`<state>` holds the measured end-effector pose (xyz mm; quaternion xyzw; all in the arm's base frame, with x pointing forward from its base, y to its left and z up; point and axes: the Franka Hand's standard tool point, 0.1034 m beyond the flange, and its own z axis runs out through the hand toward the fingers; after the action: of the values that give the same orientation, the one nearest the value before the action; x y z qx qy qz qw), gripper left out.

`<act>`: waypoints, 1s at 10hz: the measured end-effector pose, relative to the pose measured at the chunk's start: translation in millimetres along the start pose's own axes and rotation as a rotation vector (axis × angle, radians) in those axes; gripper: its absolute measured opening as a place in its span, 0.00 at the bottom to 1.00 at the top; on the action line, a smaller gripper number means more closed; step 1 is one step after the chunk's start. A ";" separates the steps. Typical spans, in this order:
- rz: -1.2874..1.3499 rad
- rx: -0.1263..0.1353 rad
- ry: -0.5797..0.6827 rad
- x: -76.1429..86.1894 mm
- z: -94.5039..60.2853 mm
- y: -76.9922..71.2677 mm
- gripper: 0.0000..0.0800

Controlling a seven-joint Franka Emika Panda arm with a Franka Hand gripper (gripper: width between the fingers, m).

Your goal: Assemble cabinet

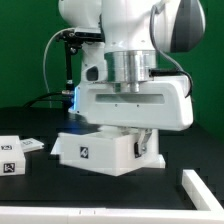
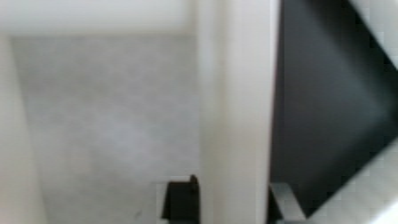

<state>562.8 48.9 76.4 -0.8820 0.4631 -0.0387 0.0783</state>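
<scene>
1. The wrist view is showing up blurred. Only a pale upright wall [image 2: 235, 100] of the cabinet [image 2: 107, 120] is reading clearly, with a grey surface on one side of it and darkness on the other.
2. In that view the gripper [image 2: 231, 204] is pinching this wall. Its fingers [image 2: 182, 200] are standing nearly together, one tip on each side of the wall.
3. In the exterior view the arm [image 1: 125, 40] and its broad white hand are covering the cabinet's top, but one finger is showing at its right-front edge, just below the hand.
4. The cabinet [image 1: 95, 152] is being held just above the black table [image 1: 40, 188] at the centre of the exterior frame, directly under the hand.
5. One corner is pointing toward the lower middle of the frame, and the tagged face is looking toward the lower left. The long axis appears to be running along that face, level with the table.
6. A tagged panel [image 1: 12, 158] is lying at the exterior view's left edge, where the frame is cutting it off. A smaller white piece [image 1: 33, 146] just beside it is too small to identify.
7. A white bar [image 1: 196, 190] is lying at the lower right, also cut off by the frame. I cannot tell what it is.
</scene>
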 end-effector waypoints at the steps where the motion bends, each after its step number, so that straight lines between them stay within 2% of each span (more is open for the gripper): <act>1: 0.138 0.013 -0.007 2.4 2.0 -4.1 0.11; 2: 0.250 0.023 -0.016 3.8 2.9 -6.1 0.11; 6: 0.493 0.029 -0.042 -0.8 5.5 -8.3 0.11; 7: 0.595 0.031 -0.057 7.8 4.6 -19.6 0.11; 8: 0.653 0.050 -0.053 22.9 7.7 -37.0 0.11; 9: 0.667 0.070 -0.045 34.8 12.4 -47.4 0.11; 10: 0.672 0.064 -0.050 29.4 13.9 -44.4 0.11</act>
<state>617.4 51.0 70.3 -0.6780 0.7243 -0.0033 0.1256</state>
